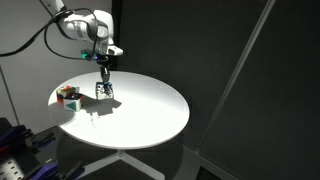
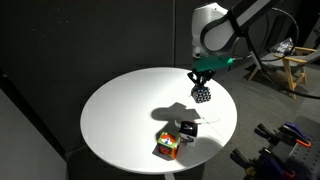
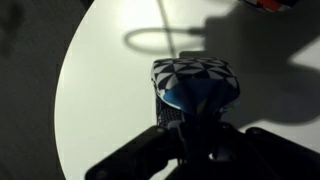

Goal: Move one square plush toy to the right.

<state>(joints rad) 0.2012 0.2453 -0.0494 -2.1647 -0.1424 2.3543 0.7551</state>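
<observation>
The square plush toy, blue, white and black patterned, fills the middle of the wrist view, squeezed between my fingers. In both exterior views it hangs in my gripper just above the round white table, its shadow on the tabletop beneath. My gripper is shut on the toy. A second cube, red, green and yellow, sits near the table's edge, apart from my gripper.
The table is small and round with its rim close on all sides. Dark curtains stand behind it. Blue equipment sits beside the table, and a wooden frame stands at the side.
</observation>
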